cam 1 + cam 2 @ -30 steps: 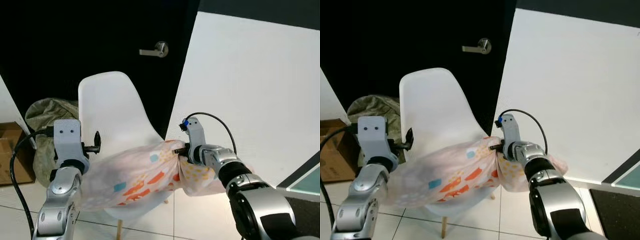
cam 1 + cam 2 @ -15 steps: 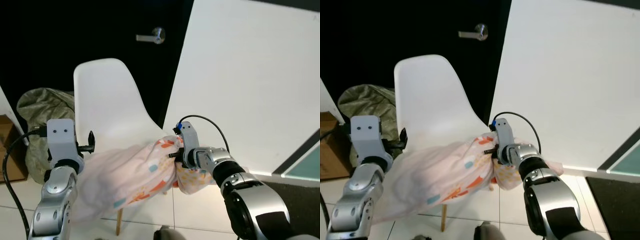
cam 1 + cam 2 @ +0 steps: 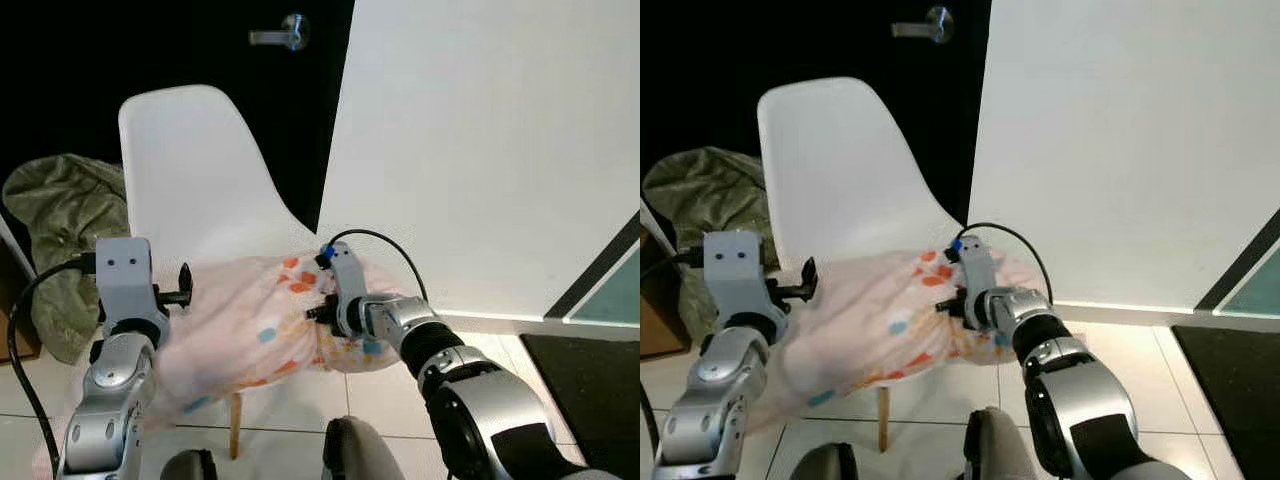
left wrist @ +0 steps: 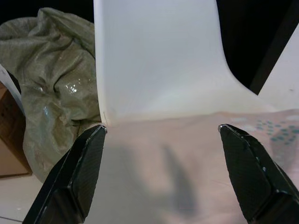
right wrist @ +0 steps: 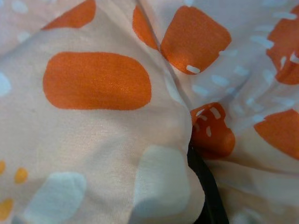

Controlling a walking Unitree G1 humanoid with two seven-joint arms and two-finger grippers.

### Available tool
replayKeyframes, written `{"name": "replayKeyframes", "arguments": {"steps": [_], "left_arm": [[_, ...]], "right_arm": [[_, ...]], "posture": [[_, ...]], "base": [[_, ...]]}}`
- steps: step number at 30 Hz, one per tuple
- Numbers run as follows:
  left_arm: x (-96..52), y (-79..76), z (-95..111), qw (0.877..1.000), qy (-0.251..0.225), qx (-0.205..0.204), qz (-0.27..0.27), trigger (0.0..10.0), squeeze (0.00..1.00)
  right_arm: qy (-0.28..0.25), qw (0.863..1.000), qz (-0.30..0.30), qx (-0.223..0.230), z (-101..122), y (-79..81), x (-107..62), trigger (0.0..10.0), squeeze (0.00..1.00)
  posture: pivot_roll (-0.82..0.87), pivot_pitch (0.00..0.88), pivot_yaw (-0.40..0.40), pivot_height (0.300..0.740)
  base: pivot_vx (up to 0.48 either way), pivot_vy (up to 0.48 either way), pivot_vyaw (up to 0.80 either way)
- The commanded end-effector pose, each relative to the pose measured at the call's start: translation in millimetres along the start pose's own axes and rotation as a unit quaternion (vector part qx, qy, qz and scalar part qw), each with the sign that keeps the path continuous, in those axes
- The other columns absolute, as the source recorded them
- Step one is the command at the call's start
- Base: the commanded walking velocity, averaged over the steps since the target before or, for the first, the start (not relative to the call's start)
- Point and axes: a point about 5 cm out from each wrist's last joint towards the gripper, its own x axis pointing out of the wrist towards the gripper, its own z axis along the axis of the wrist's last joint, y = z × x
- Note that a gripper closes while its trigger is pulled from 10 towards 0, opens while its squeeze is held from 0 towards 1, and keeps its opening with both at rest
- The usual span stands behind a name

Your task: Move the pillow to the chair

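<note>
Pillow (image 3: pixel 255 325) was held over the seat of the white chair (image 3: pixel 190 170) in the lower middle of the head picture. It was pink with orange, blue and yellow spots. Part of it hung out past the front of the seat, toward the lower left.

The right hand (image 3: pixel 322 315) was pressed into the pillow's right end. Its fingers were pinched on a bunch of the cloth, and up close one black finger (image 5: pixel 205 196) poked out from under a fold.

The left hand (image 4: pixel 163 175) was at the pillow's left end, near the chair's edge. Its two black fingers (image 4: pixel 77 175) were spread wide, with pillow cloth and the chair back between them. They did not squeeze anything.

A green crumpled bag (image 3: pixel 55 225) sat on the floor at the left, behind the chair. A black door with a silver handle (image 3: pixel 275 35) stood at the top. A white wall (image 3: pixel 490 140) filled the right side.
</note>
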Motion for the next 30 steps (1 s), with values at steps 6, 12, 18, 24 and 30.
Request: {"name": "replayKeyframes", "arguments": {"steps": [6, 12, 18, 24, 30], "left_arm": [[-4.5, 1.1, 11, 1.0, -0.011, -0.018, 0.008, 10.0, 0.0], [-7.5, 3.7, 14, 1.0, -0.014, -0.019, 0.013, 10.0, 0.0], [-11.2, 8.5, 16, 0.999, -0.016, -0.021, 0.021, 10.0, 0.0], [-14.9, 9.5, 18, 0.999, -0.015, -0.02, 0.023, 10.0, 0.0], [-14.3, 8.6, 18, 0.999, -0.013, -0.021, 0.022, 10.0, 0.0]], "right_arm": [[-0.05, 0.989, 0.04, -0.135, 27, 58.6, 23.1, 10.0, 0.0], [-0.079, 0.984, -0.01, -0.159, 33, 55.5, 23.3, 10.0, 0.0], [-0.14, 0.983, -0.04, -0.11, 49, 46.8, 15.9, 10.0, 0.0], [-0.188, 0.973, -0.097, -0.093, 67, 33.1, 4.9, 10.0, 0.0], [-0.209, 0.975, -0.053, -0.046, 68, 31.7, 2.4, 10.0, 1.0]], "posture": [[0.0, 0.095, -0.147, 0.55], [0.02, 0.103, -0.15, 0.53], [0.03, 0.114, -0.151, 0.505], [0.04, 0.119, -0.147, 0.485], [0.03, 0.115, -0.142, 0.48]], "base": [[0.0, 0.0, 0.0], [0.0, 0.0, 0.0], [0.0, 0.0, 0.0], [0.0, 0.0, 0.0], [0.0, 0.0, 0.0]]}}
